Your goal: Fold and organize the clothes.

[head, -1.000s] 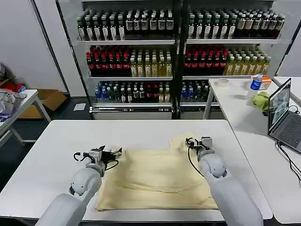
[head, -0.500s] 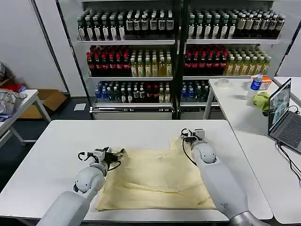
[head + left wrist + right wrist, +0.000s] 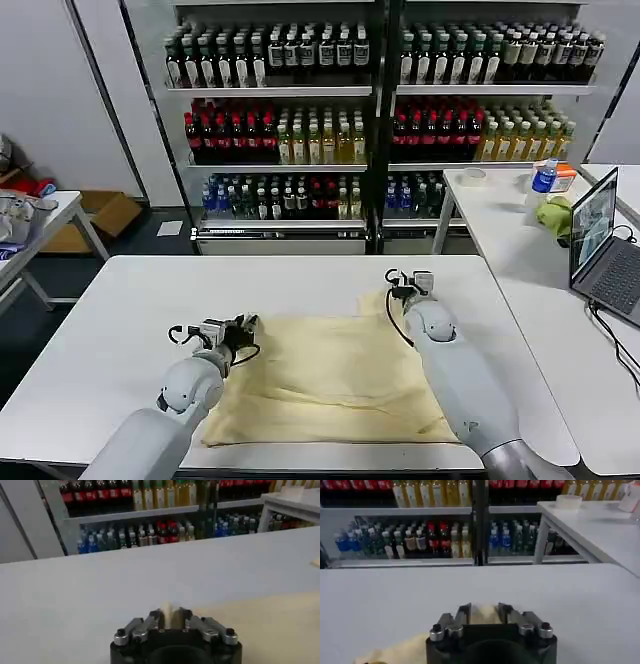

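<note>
Head view: left pincer [image 3: 243,325], right pincer [image 3: 398,290] each clamp clothes [image 3: 330,375] far corners; table [image 3: 120,300] bare around.

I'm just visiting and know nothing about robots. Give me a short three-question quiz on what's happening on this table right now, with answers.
1. True or false: the cream garment is hanging from a rack.
2. Which gripper holds the garment's far corner near the table's back edge? A) left gripper B) right gripper
3. Fill in: both grippers are ____ on fabric.

Key
1. False; it lies spread on the white table.
2. B; the left one holds the left edge.
3. Shut; in each wrist view cloth shows between the fingers.
</note>
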Action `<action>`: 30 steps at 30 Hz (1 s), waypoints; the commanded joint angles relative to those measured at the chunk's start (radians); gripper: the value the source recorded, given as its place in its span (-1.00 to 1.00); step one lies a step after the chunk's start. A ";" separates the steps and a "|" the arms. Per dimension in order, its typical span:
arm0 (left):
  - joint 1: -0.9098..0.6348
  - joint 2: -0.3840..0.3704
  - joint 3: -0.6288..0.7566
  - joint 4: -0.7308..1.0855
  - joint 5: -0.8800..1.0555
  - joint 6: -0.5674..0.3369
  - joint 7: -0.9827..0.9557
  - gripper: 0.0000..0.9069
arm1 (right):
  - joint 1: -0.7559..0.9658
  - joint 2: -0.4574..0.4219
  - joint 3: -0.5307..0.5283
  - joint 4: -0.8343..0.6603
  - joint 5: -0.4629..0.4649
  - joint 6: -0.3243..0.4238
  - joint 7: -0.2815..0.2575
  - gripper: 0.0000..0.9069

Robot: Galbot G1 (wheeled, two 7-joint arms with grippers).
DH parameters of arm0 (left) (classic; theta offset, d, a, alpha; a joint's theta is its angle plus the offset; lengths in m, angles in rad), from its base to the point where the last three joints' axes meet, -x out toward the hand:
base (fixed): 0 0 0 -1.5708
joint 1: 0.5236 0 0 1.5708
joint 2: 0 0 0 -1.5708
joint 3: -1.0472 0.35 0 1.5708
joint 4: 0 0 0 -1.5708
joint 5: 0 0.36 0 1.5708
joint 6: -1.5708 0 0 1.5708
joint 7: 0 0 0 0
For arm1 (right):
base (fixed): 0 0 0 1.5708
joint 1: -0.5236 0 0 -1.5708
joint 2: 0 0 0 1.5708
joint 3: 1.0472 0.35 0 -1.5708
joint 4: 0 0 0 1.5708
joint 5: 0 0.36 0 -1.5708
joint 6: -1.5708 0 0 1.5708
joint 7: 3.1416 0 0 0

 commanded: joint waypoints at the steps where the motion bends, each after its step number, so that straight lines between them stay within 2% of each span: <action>1: 0.000 0.002 0.002 0.001 -0.008 0.000 0.002 -0.96 | -0.020 0.006 -0.002 0.030 0.004 0.024 0.005 -1.00; 6: 0.003 0.006 -0.002 -0.009 -0.021 -0.009 0.000 -0.96 | -0.038 -0.003 0.001 0.078 -0.010 0.121 0.012 -1.00; 11: 0.003 0.009 -0.013 -0.026 -0.054 -0.022 0.003 -0.96 | -0.055 -0.023 -0.002 0.159 -0.023 0.167 0.012 -1.00; 20: 0.015 0.024 -0.026 -0.075 -0.061 -0.028 -0.009 -0.96 | -0.114 -0.081 0.001 0.354 -0.025 0.147 0.012 -1.00; 30: 0.101 0.084 -0.082 -0.227 -0.098 0.000 -0.007 -0.96 | -0.273 -0.167 0.077 0.583 -0.005 0.102 0.023 -1.00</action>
